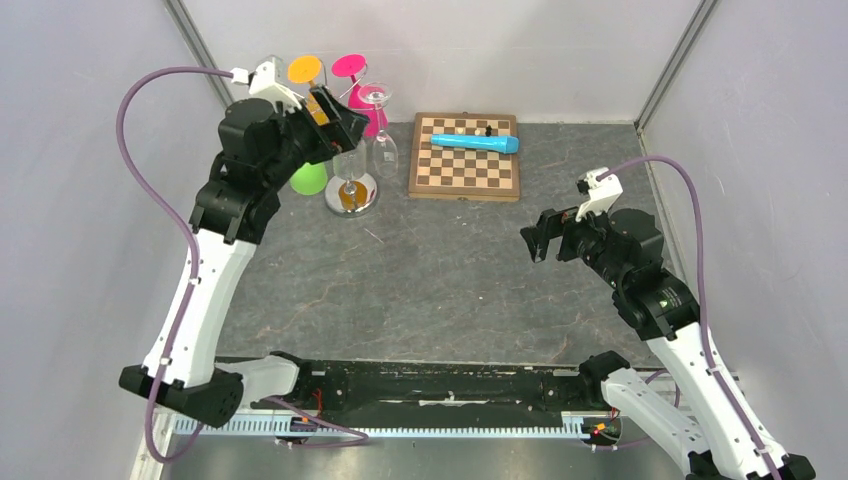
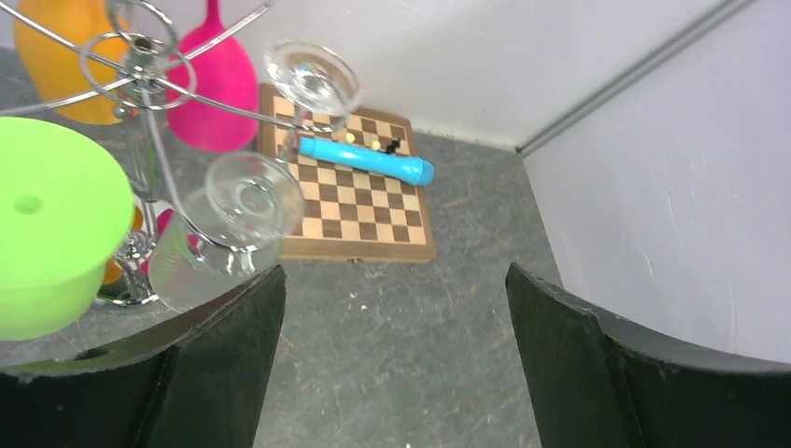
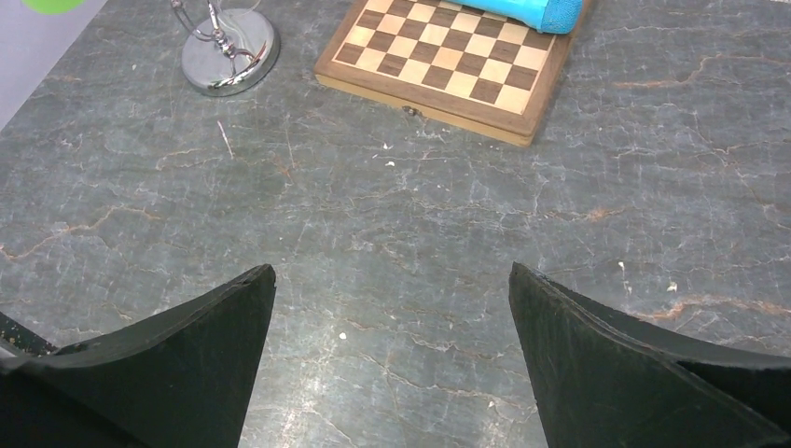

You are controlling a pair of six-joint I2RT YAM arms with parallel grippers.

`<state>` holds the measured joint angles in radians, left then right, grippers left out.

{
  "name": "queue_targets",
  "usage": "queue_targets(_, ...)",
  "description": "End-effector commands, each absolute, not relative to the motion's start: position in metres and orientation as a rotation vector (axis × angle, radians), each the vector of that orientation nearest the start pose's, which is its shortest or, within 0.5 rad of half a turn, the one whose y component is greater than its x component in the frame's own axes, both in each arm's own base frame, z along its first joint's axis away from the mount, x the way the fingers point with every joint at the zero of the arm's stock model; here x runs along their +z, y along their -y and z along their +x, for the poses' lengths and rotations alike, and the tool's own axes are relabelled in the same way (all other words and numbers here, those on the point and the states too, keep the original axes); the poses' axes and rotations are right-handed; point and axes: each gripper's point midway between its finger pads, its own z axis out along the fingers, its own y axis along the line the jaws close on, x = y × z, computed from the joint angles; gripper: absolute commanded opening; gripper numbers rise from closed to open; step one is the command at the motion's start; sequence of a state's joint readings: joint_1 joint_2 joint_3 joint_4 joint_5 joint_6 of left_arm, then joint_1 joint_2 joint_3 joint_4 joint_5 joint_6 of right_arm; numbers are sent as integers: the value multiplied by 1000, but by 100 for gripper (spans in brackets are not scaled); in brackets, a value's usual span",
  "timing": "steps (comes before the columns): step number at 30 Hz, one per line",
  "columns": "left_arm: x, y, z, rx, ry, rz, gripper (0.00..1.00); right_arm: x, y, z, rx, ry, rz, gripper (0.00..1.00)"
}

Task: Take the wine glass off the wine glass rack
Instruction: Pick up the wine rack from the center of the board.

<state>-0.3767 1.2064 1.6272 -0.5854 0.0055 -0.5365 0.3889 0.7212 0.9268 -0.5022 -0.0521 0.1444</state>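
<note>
The chrome wine glass rack (image 1: 351,192) stands at the back left, with its round base also in the right wrist view (image 3: 229,52). Upside-down glasses hang from its wire arms (image 2: 140,58): orange (image 2: 65,56), pink (image 2: 219,93), green (image 2: 47,233) and two clear ones. The nearer clear wine glass (image 2: 233,201) hangs just beyond my left gripper's left fingertip (image 2: 233,327), and the farther one (image 2: 312,77) hangs left of the chessboard. My left gripper (image 1: 345,125) is open and empty, up at the rack's arms. My right gripper (image 1: 535,242) is open and empty, high above the table at the right.
A wooden chessboard (image 1: 465,157) lies right of the rack with a blue cylinder (image 1: 476,143) and a few small pieces on it. White walls close in the table at the back and both sides. The right wall (image 2: 672,215) stands well beyond my left gripper's right finger.
</note>
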Motion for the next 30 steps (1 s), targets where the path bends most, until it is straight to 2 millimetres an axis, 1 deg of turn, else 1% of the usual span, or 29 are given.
queue_targets(1, 467, 144, 353, -778, -1687, -218, 93, 287, -122, 247, 436, -1846, -285, 98)
queue_targets(6, 459, 129, 377, -831, -1689, -292, 91, 282, -125, 246, 452, -1854, -299, 98)
queue_targets(9, 456, 121, 387, -870, -1685, -333, 89, 279, -126, 246, 455, -1858, -303, 98)
queue_targets(13, 452, 112, 401, -942, -1669, -407, 85, 277, -126, 245, 458, -1860, -307, 98)
queue_targets(19, 443, 110, 422, -1037, -1676, -503, 80, 273, -126, 246, 458, -1861, -307, 98)
queue_targets(24, 433, 107, 440, -1057, -1709, -586, 73, 269, -127, 246, 459, -1866, -311, 98)
queue_targets(30, 436, 103, 451, -1030, -1721, -630, 70, 263, -127, 246, 455, -1872, -313, 98)
